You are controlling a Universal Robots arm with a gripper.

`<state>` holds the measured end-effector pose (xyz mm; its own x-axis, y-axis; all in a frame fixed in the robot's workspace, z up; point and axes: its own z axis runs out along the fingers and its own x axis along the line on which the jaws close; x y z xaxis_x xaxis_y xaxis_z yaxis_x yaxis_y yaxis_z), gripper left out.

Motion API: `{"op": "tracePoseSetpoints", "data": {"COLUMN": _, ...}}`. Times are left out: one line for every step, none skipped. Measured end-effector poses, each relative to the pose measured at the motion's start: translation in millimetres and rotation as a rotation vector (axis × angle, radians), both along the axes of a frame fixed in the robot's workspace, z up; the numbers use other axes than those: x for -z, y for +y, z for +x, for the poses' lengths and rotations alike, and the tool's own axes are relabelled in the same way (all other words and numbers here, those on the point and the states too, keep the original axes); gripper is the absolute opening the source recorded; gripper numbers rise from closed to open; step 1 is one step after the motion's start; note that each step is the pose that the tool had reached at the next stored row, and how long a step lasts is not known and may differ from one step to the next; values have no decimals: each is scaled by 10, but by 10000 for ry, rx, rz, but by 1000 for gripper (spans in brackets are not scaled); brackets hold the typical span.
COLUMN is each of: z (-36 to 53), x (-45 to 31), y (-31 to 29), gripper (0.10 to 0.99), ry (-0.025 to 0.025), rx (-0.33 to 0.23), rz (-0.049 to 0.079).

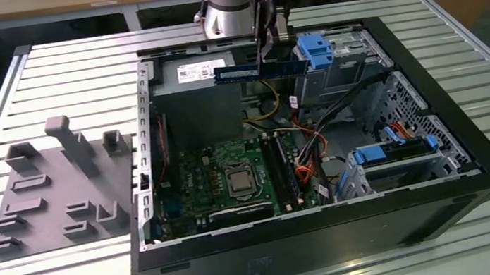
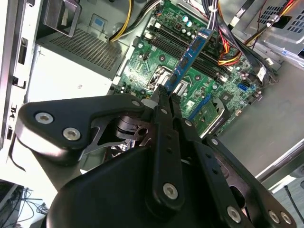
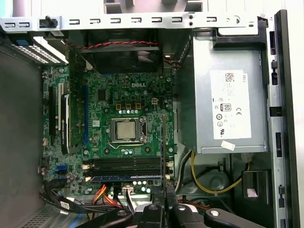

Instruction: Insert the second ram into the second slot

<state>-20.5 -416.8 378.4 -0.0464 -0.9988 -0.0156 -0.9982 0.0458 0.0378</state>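
In the exterior view, the black two-fingered gripper (image 1: 265, 60) hung from the grey robot arm over the far end of the open black computer case (image 1: 289, 259), which lay on a slatted metal table (image 1: 76, 81). Its fingers were pinched on the long, thin blue memory stick (image 1: 246, 73). The stick was held level and on edge above the case, just beside a chunky bright-blue drive-bay clip (image 1: 314, 50) and well apart from the green motherboard (image 1: 203, 178) below. A grey fixture plate (image 1: 46, 206) with upright holders lay beside the case, at the exterior view's left.

In the second wrist view, the gripper (image 2: 164, 92) clamped the memory stick (image 2: 190, 54), whose visible length reached out over the motherboard (image 2: 156, 57).

In the first wrist view, the gripper (image 3: 166, 194) held the stick (image 3: 164, 142) edge-on. It appeared as a thin line crossing the dark memory slots (image 3: 126, 165) beside the square processor socket (image 3: 126, 129). A silver power supply box (image 3: 228, 109) sat next to the board.
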Motion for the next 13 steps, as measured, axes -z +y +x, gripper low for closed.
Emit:
{"op": "tracePoseSetpoints", "data": {"z": 0, "x": 0, "y": 0, "gripper": 137, "ry": 0, "rx": 19, "rz": 0}}
{"op": "tracePoseSetpoints", "data": {"z": 0, "x": 0, "y": 0, "gripper": 137, "ry": 0, "rx": 34, "rz": 0}}
{"op": "tracePoseSetpoints", "data": {"z": 0, "x": 0, "y": 0, "gripper": 137, "ry": 0, "rx": 47, "rz": -1}}
{"op": "tracePoseSetpoints", "data": {"z": 0, "x": 0, "y": 0, "gripper": 137, "ry": 0, "rx": 56, "rz": 0}}
{"op": "tracePoseSetpoints", "data": {"z": 0, "x": 0, "y": 0, "gripper": 137, "ry": 0, "rx": 65, "rz": -1}}
{"op": "tracePoseSetpoints", "data": {"z": 0, "x": 0, "y": 0, "gripper": 137, "ry": 0, "rx": 73, "rz": 0}}
{"op": "tracePoseSetpoints", "data": {"z": 0, "x": 0, "y": 0, "gripper": 137, "ry": 0, "rx": 80, "rz": 0}}
{"op": "tracePoseSetpoints", "data": {"z": 0, "x": 0, "y": 0, "gripper": 137, "ry": 0, "rx": 87, "rz": 0}}
{"op": "tracePoseSetpoints", "data": {"z": 0, "x": 0, "y": 0, "gripper": 137, "ry": 0, "rx": 94, "rz": -1}}
{"op": "tracePoseSetpoints", "data": {"z": 0, "x": 0, "y": 0, "gripper": 137, "ry": 0, "rx": 103, "rz": 0}}
{"op": "tracePoseSetpoints", "data": {"z": 0, "x": 0, "y": 0, "gripper": 137, "ry": 0, "rx": 112, "rz": -1}}
{"op": "tracePoseSetpoints", "data": {"z": 0, "x": 0, "y": 0, "gripper": 137, "ry": 0, "rx": 122, "rz": 0}}
{"op": "tracePoseSetpoints", "data": {"z": 0, "x": 1, "y": 0, "gripper": 137, "ry": 0, "rx": 134, "rz": 0}}
